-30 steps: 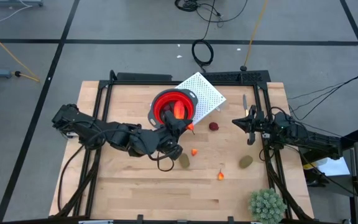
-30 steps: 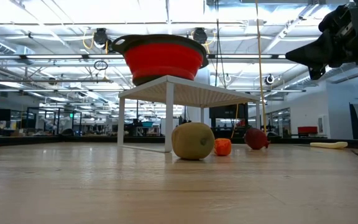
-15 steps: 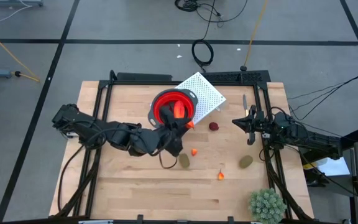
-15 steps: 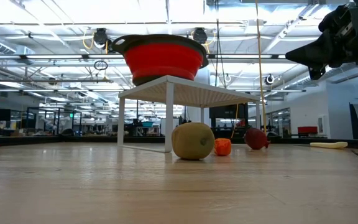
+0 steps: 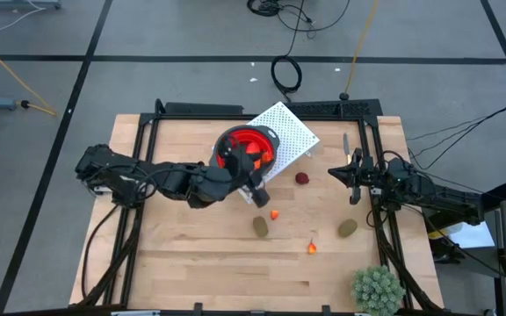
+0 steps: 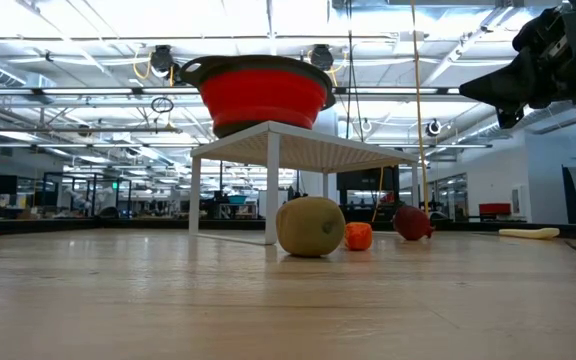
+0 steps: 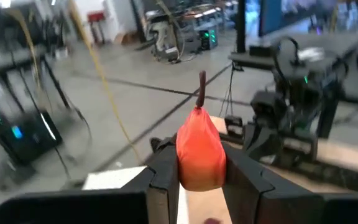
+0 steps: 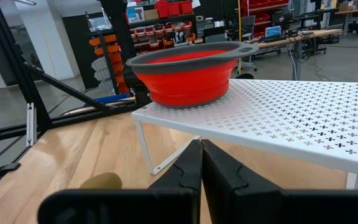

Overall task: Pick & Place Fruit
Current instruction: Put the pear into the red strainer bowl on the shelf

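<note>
Left hand point(image 7: 196, 186): gripping the red-orange, pear-shaped toy fruit point(image 7: 199, 149) above the red collapsible bowl point(image 5: 245, 147).
Right hand point(image 8: 201, 168): clenched, empty, waiting.
Risk: the fruit may be slipping sideways, missing the bowl.

Red bowl point(image 5: 251, 149) on white perforated rack point(image 5: 290, 132), spiky green plant point(image 5: 376, 288), wooden table point(image 5: 191, 263)

table point(image 5: 183, 263): pale wood planks, smooth, faint sheen in low view
shelf point(image 8: 303, 115): white sheet metal, perforated with small crosses, matt
bowl point(image 8: 188, 78): red body, looks like soft plastic, smooth; grey matt rim
pear point(image 7: 199, 152): orange-red plastic, smooth, slight gloss; brown stem
oval fruit point(image 6: 310, 226): brown-green, dull, slightly rough
plant point(image 5: 377, 288): green, spiky, matt
</note>
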Tool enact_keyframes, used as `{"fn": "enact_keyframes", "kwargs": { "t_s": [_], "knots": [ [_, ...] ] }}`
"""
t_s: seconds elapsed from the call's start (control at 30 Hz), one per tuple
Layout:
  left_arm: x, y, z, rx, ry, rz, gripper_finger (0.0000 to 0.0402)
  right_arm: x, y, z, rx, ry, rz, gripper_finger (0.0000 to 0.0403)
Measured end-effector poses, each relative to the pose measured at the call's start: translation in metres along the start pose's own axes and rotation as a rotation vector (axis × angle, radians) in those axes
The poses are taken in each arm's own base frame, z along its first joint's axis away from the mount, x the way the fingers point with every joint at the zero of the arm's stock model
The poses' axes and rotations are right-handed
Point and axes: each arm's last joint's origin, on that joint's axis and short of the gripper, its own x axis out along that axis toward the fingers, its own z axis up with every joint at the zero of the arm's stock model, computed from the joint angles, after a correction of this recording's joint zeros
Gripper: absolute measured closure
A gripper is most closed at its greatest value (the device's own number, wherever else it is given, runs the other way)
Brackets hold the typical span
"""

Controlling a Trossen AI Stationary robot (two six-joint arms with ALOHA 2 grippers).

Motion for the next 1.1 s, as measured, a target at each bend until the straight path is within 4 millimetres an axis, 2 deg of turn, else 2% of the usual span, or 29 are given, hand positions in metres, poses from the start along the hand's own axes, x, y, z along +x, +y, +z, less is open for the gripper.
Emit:
{"fn": "enact_keyframes", "kwargs": {
  "t_s": [0.27, 0.57, 0.9, 1.1],
  "knots": [
    [0.015, 0.015, -0.008, -0.331, 0.079, 0.012, 0.0311, 0.000, 0.000, 0.000, 0.000, 0.000, 0.000, 0.0403],
    [0.029, 0.040, -0.036, -0.643, 0.386, 0.075, 0.0311, 0.000, 0.000, 0.000, 0.000, 0.000, 0.000, 0.0403],
    [0.034, 0.069, -0.053, -0.705, 0.536, 0.281, 0.0311, 0.000, 0.000, 0.000, 0.000, 0.000, 0.000, 0.0403],
    [0.044, 0.090, -0.058, -0.722, 0.627, 0.317, 0.0311, 0.000, 0.000, -0.001, 0.000, 0.008, -0.002, 0.0403]
  ]
}}
